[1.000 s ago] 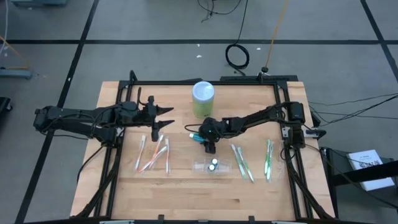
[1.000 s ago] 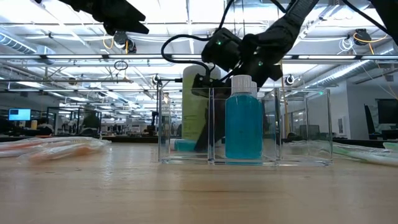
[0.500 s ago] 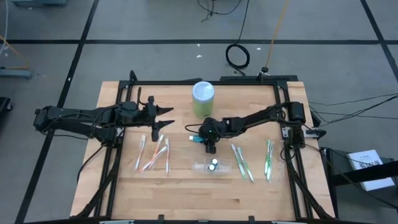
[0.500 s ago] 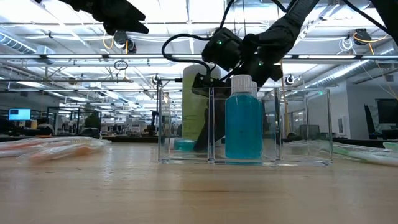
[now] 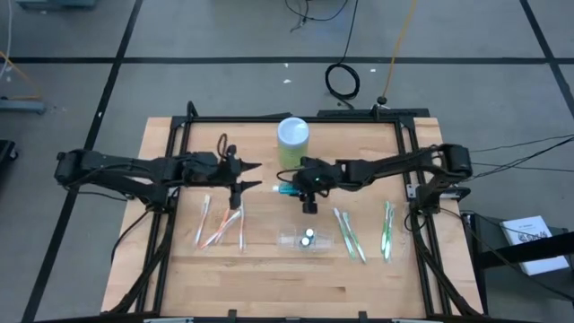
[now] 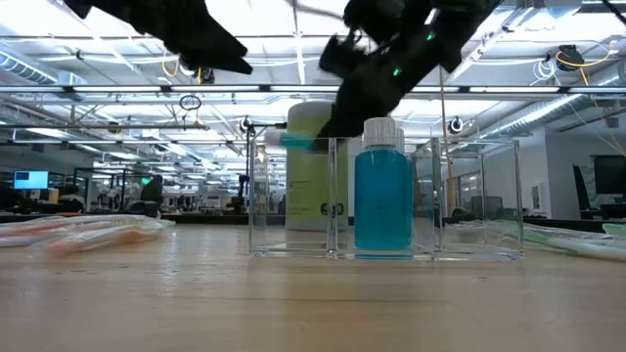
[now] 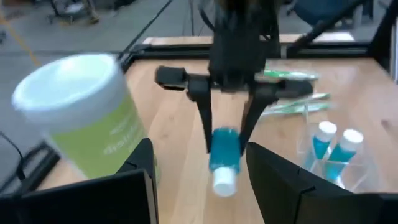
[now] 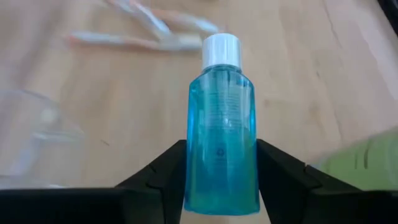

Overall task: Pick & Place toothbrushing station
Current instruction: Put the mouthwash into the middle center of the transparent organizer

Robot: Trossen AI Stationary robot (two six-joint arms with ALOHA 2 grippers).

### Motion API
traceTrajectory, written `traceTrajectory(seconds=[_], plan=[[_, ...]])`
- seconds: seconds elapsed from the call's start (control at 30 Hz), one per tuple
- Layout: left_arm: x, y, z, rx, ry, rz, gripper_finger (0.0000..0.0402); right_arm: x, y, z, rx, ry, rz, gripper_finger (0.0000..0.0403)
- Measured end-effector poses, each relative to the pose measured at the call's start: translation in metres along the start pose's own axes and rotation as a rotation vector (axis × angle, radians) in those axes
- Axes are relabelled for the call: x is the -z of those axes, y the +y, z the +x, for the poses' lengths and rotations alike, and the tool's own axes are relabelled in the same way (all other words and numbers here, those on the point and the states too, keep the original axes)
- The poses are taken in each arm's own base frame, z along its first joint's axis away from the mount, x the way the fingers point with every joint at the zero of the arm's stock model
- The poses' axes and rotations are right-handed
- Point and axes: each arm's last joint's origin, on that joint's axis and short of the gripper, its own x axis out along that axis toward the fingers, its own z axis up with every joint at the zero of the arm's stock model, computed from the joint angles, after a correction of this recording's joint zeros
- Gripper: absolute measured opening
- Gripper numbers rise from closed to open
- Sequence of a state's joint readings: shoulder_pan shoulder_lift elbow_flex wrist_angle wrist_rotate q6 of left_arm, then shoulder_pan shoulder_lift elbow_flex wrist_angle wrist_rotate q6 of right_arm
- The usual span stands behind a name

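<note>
My right gripper (image 5: 296,189) pinches a small blue mouthwash bottle (image 8: 221,158) with a white cap, one dark finger (image 8: 163,174) pressed against each side of its body. The bottle is lifted clear of the bench (image 5: 260,278) and lies level in the air, cap pointing toward my left arm. From above, it hangs over the middle of the bench, just in front of a tall pale green cup (image 5: 292,142) with a white lid that stands near the far edge.

My left gripper (image 5: 248,177) hovers over the bench beside the bottle's cap, near but not touching it, with its two fingers spread apart and nothing between them.

A clear plastic organiser (image 6: 342,196) with several compartments sits nearer the front edge, below the held bottle. From the table-level view, another blue bottle (image 6: 383,191) stands upright in its middle section, and the view from above shows two white caps inside it.

Wrapped toothbrushes (image 5: 222,222) with orange and white handles lie on the left side of the bench. Green-handled toothbrushes (image 5: 348,233) lie toward the right side, and another green one (image 5: 387,229) lies close to the right edge.
</note>
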State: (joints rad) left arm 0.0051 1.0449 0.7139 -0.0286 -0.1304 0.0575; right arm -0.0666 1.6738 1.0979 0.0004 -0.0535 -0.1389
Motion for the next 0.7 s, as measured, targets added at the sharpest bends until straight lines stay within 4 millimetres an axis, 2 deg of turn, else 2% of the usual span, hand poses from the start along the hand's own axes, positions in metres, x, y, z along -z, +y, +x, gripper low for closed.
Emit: traceTrajectory(seconds=[0.2, 0.33, 0.5, 0.7], plan=[[0.003, -0.011, 0.014, 0.038, -0.005, 0.175, 0.0154, -0.003, 0.000, -0.032, -0.141, -0.134, 0.055, 0.0155], [0.001, -0.020, 0.016, 0.066, -0.041, 0.296, 0.0154, 0.002, -0.001, -0.048, -0.168, -0.228, 0.086, 0.0156], [0.001, -0.032, 0.028, 0.090, -0.085, 0.432, 0.0154, 0.004, 0.001, -0.057, -0.166, -0.308, 0.100, 0.0160], [0.005, -0.041, 0.053, 0.069, -0.149, 0.455, 0.0154, 0.004, 0.003, -0.057, -0.171, -0.323, 0.090, 0.0158]])
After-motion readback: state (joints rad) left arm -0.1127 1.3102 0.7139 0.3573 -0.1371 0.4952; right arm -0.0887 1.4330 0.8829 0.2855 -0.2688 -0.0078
